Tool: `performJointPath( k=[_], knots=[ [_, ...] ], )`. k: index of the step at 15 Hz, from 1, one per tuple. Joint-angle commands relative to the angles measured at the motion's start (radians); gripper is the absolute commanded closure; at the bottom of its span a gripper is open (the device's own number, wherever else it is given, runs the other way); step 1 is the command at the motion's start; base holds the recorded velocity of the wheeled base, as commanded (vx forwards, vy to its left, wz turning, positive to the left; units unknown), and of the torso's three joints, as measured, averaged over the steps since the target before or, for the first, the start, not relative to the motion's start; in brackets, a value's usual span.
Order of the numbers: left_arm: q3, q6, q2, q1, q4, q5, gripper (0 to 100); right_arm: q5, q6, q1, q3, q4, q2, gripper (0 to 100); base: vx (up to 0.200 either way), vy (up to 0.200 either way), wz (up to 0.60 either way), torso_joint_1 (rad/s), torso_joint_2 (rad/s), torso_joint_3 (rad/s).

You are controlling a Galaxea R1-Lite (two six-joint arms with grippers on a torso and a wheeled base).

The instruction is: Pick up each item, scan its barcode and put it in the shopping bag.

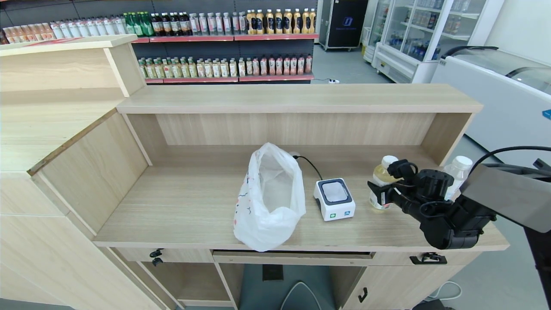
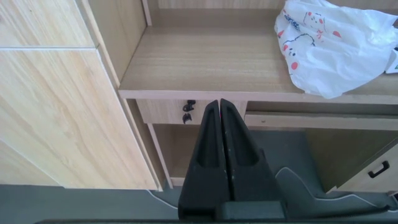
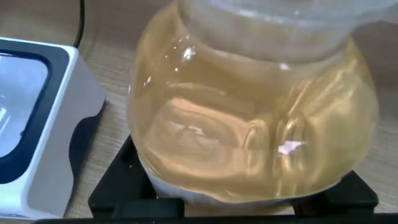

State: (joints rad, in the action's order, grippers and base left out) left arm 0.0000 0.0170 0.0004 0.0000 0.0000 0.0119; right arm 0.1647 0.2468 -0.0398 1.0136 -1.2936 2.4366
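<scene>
A bottle of yellow drink [image 1: 380, 177] with a white cap stands on the counter, right of the white barcode scanner [image 1: 334, 199]. My right gripper [image 1: 386, 184] is shut on the bottle; in the right wrist view the bottle [image 3: 249, 124] sits between the black fingers [image 3: 118, 190], with the scanner [image 3: 31, 124] beside it. A second, clear bottle [image 1: 459, 168] stands behind my right arm. The white shopping bag [image 1: 269, 202] stands open left of the scanner. My left gripper [image 2: 219, 106] is shut and empty, low in front of the counter's left drawer, with the bag [image 2: 336, 43] off to one side.
The wooden counter [image 1: 193, 206] has a raised back shelf and side walls. The scanner's black cable [image 1: 311, 165] runs to the back wall. Keys hang in the drawer lock [image 1: 156, 255] below the front edge. Free surface lies left of the bag.
</scene>
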Motion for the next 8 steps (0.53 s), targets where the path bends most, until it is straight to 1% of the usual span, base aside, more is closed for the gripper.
performJointPath(
  k=[1,2,3,5,6,8],
  knots=[
    [0.000,0.000,0.000,0.000,0.000,0.000,100,0.015,-0.004,0.000,0.000,0.014,-0.039,100,0.000,0.000,0.00,0.000,0.00,0.000],
    [0.000,0.000,0.000,0.000,0.000,0.000,100,0.035,-0.027,-0.003,-0.004,0.039,-0.083,100,0.000,0.000,0.00,0.000,0.00,0.000],
    [0.000,0.000,0.000,0.000,0.000,0.000,100,0.085,-0.060,-0.009,-0.010,0.080,-0.149,100,0.000,0.000,0.00,0.000,0.00,0.000],
    [0.000,0.000,0.000,0.000,0.000,0.000,100,0.177,-0.106,-0.009,-0.041,0.209,-0.320,100,0.000,0.000,0.00,0.000,0.00,0.000],
    [0.000,0.000,0.000,0.000,0.000,0.000,100,0.273,-0.162,-0.006,-0.055,0.297,-0.458,100,0.000,0.000,0.00,0.000,0.00,0.000],
    [0.000,0.000,0.000,0.000,0.000,0.000,100,0.418,-0.285,0.000,-0.061,0.389,-0.650,100,0.000,0.000,0.00,0.000,0.00,0.000]
  ],
)
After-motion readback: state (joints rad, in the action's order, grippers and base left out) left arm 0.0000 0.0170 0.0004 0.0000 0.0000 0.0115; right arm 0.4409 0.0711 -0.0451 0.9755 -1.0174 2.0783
